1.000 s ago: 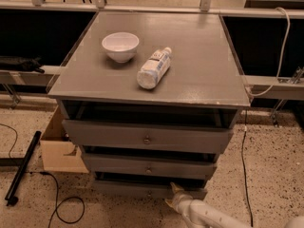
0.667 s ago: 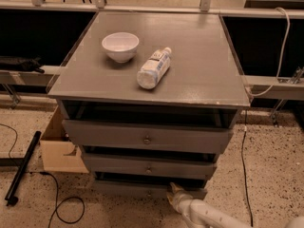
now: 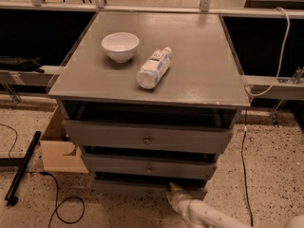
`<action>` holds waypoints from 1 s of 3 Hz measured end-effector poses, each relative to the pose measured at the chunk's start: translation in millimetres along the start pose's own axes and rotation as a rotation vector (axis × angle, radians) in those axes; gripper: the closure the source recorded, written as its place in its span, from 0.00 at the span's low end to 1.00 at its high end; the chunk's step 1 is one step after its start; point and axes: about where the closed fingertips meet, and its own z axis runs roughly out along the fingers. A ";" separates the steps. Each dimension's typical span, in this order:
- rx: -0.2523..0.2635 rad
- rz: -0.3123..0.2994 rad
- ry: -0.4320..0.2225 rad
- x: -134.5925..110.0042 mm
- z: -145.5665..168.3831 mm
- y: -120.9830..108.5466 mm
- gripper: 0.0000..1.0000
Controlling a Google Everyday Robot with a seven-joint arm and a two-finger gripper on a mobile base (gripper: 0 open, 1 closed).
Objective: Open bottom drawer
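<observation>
Bottom drawer (image 3: 124, 189), the lowest and narrowest of three grey fronts, sits at the foot of a grey cabinet (image 3: 199, 65), just above the floor; its right part is covered by the robot's gripper (image 3: 174, 192), and its centre knob is hard to make out in the shadow. The gripper, pale and pointed upward, is at the drawer front right of centre; it is closed, but whether it touches the panel cannot be told; the white arm (image 3: 211, 216) behind it is cut off by the lower edge and right corner of the view. A dark gap shows above each front; the middle drawer (image 3: 114, 164) and top drawer (image 3: 104, 133) each carry one small round knob.

On the cabinet top stand a white bowl (image 3: 120, 45), upright, and just to its right, apart from it, a clear plastic bottle (image 3: 154, 68) lying on its side, cap toward the back. The floor (image 3: 273, 165) is speckled and pale; a cardboard box (image 3: 56, 149) stands against the cabinet's left side, partly hidden by it; a black bar (image 3: 22, 167) and a looping black cable (image 3: 61, 207) lie further left; a white cable (image 3: 281, 44) hangs at the right, before dark panels and metal rails.

The bottle's label bears print, too small to read.
</observation>
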 end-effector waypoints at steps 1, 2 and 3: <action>-0.022 0.002 0.013 7.3 -13.2 12.2 1.00; -0.022 0.002 0.013 7.4 -13.3 12.3 1.00; -0.024 -0.002 0.018 11.5 -19.9 19.7 1.00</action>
